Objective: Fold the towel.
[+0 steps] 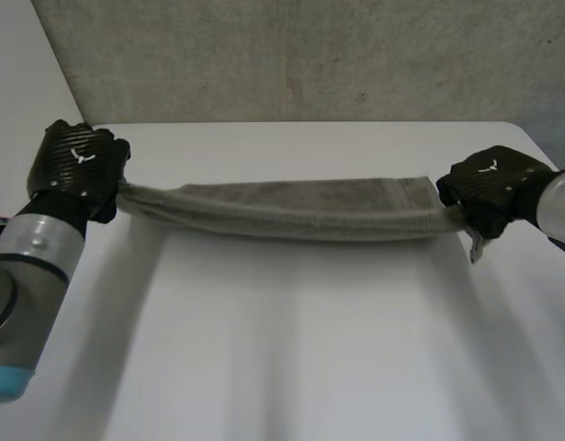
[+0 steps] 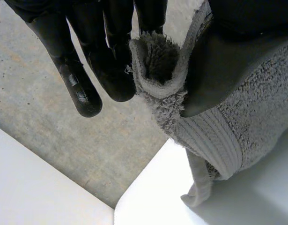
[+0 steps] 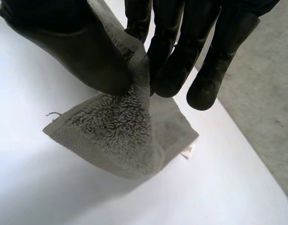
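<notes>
While both of my hands are up off the table (image 1: 282,358), the towel (image 1: 300,213) hangs stretched between them as a long grey band across the middle of the head view. It sags a little at its centre and casts a shadow on the white top below.

My left hand (image 1: 80,165), at the upper left of that frame, is closed on one end. Its wrist view has a corner of terry pinched between my thumb and fingers (image 2: 111,75), with the hem bunched at the fingertips and the ribbed border running down under the thumb. My right hand (image 1: 493,188), at the right edge of the frame, grips the other end the same way. Thumb presses against fingers (image 3: 174,65), a corner of cloth fans out beneath them, and a small white label (image 3: 188,150) peeps from its far side.

I judge this to be the carrying part of a fold. The cloth is gathered along its length and looks doubled, though I cannot tell how many layers, and nothing is laid down yet. The next move calls for both hands to travel together at one height so the band is taut and level. They then lower it until the hanging edge meets the table and the rest can be draped flat. A slackened pinch would drop an end and skew the fold.
</notes>
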Action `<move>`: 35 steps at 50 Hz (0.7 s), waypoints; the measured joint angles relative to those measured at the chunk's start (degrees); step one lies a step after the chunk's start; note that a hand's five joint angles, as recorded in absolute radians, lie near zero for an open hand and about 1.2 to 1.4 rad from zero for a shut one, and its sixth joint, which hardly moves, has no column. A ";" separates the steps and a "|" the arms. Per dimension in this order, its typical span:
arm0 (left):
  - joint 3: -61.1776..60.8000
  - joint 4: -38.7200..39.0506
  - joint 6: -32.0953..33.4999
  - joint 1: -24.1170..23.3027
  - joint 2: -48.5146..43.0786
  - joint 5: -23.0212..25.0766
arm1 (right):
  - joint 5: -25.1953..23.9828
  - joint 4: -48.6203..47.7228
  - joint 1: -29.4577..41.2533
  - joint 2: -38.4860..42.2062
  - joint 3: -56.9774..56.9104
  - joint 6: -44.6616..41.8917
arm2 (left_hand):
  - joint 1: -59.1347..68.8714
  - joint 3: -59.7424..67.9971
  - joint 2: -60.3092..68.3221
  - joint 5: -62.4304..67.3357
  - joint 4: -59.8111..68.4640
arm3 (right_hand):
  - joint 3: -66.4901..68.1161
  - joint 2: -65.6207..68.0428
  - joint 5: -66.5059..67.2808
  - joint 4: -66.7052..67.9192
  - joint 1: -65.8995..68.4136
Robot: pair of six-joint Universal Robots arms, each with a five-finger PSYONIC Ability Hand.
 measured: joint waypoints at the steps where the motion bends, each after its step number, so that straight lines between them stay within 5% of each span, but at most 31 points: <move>1: -0.63 -0.80 -0.35 0.03 1.25 0.01 | -0.99 0.96 -0.49 -1.13 0.64 -0.20 | 0.00 0.00 0.00 0.00 0.00 | 0.00 0.00 0.00 0.00 0.00; 10: -4.74 -9.86 -1.47 0.33 7.35 0.91 | -6.75 7.19 -3.50 -6.82 5.13 -6.44 | 0.00 0.00 0.00 0.00 0.00 | 0.00 0.00 0.00 0.00 0.00; 19: -8.15 -16.20 -1.01 2.29 7.48 3.73 | -6.50 14.66 -3.79 -5.79 9.78 -20.81 | 0.00 0.00 0.00 0.00 0.00 | 0.00 0.00 0.00 0.00 0.00; 35: -2.14 -8.84 -0.85 8.80 -3.69 10.29 | -5.28 10.65 -2.23 6.30 -0.30 -25.39 | 0.00 0.00 0.00 0.02 0.00 | 0.00 0.00 0.00 0.00 0.00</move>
